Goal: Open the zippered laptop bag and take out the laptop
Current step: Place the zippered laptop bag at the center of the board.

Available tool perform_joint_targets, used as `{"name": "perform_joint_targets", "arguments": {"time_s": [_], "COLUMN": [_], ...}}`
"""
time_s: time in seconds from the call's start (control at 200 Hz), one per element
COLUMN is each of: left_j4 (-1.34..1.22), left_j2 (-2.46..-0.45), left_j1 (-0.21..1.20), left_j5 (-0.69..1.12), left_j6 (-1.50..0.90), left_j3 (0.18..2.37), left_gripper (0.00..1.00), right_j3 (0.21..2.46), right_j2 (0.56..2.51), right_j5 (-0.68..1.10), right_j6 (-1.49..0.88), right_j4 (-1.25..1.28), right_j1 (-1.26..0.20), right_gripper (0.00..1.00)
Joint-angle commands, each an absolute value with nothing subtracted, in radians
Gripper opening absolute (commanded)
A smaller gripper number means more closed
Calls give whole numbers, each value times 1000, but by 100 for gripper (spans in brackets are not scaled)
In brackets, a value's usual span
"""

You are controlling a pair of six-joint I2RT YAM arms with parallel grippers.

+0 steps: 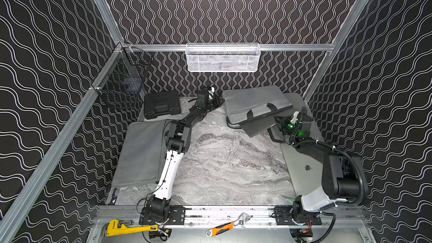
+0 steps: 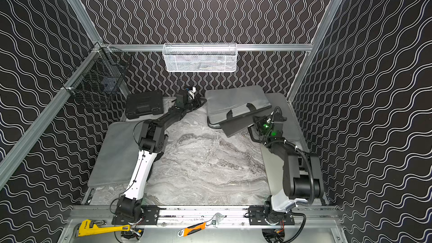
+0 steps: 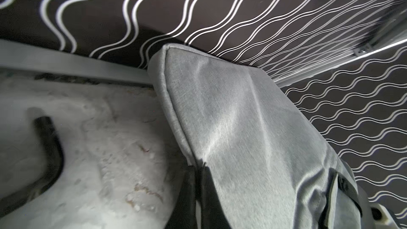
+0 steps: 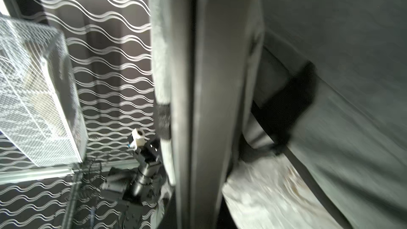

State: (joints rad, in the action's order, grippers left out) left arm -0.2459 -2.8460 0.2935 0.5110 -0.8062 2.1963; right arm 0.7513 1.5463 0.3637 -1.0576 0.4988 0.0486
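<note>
The grey zippered laptop bag (image 1: 252,99) (image 2: 233,100) lies at the back right with its black handles toward the front. Its mouth is open. A dark grey laptop (image 1: 257,126) (image 2: 238,125) sticks partway out of it, slanting toward the table's middle. My right gripper (image 1: 277,122) (image 2: 256,122) is shut on the laptop's right corner; in the right wrist view the laptop's edge (image 4: 209,84) runs between the bag's two sides (image 4: 352,95). My left gripper (image 1: 219,101) (image 3: 199,172) is shut on the seam at the bag's back left corner (image 3: 242,117).
A silver laptop (image 1: 304,169) lies under my right arm. A second grey sleeve (image 1: 140,153) lies at the left and a black case (image 1: 161,105) behind it. A white mesh basket (image 1: 222,58) and a black wire basket (image 1: 124,85) hang on the frame. Two wrenches (image 1: 126,229) rest on the front rail.
</note>
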Motion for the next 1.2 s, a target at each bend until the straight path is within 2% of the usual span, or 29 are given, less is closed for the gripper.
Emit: {"name": "perform_joint_targets", "arguments": {"time_s": [0.0, 0.936, 1.061, 1.196], "left_j4": [-307, -259, -273, -306], "left_j2": [-2829, -2848, -2799, -2723], "left_j1": [287, 268, 268, 268], "left_j5": [473, 439, 431, 437], "left_j6": [-798, -822, -818, -808], "left_j3": [2171, 2198, 2145, 2050], "left_gripper": [0, 0, 31, 46], "right_j3": [731, 698, 668, 624], "right_j2": [1485, 1045, 972, 911], "right_j5": [379, 402, 379, 379], "right_j6": [-1014, -807, -820, -842], "right_j4": [568, -57, -98, -93], "right_j1": [48, 71, 72, 72], "right_gripper": [0, 0, 0, 0]}}
